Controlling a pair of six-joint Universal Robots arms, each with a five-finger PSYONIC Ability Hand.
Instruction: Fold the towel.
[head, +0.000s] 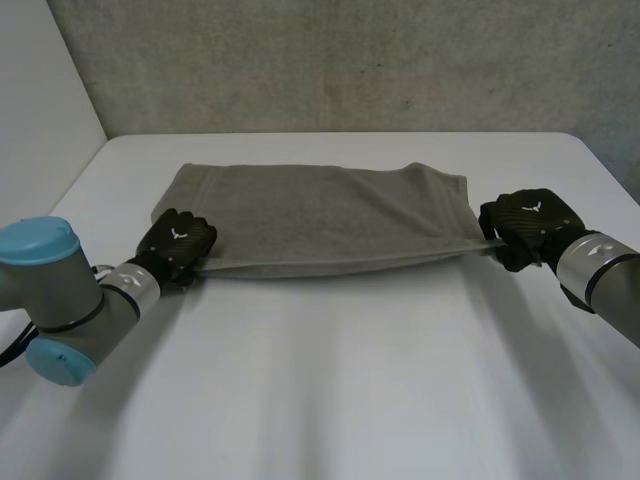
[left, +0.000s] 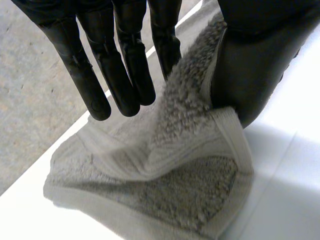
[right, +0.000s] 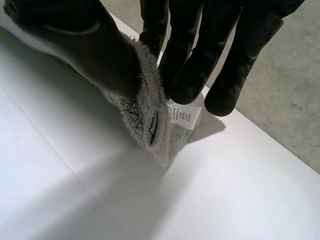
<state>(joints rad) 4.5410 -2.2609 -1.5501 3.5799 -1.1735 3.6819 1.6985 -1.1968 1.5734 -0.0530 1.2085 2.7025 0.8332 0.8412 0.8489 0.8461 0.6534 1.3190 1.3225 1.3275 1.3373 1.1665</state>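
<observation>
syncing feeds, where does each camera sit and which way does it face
Head view: behind, between left arm and right arm, looking down at the table; both show, with left hand and right hand at the towel's near corners.
Left wrist view: on that wrist, along the palm; its fingers and thumb pinch a towel corner.
Right wrist view: likewise; fingers and thumb pinch the corner with a white label.
Shared: towel and table in all three.
</observation>
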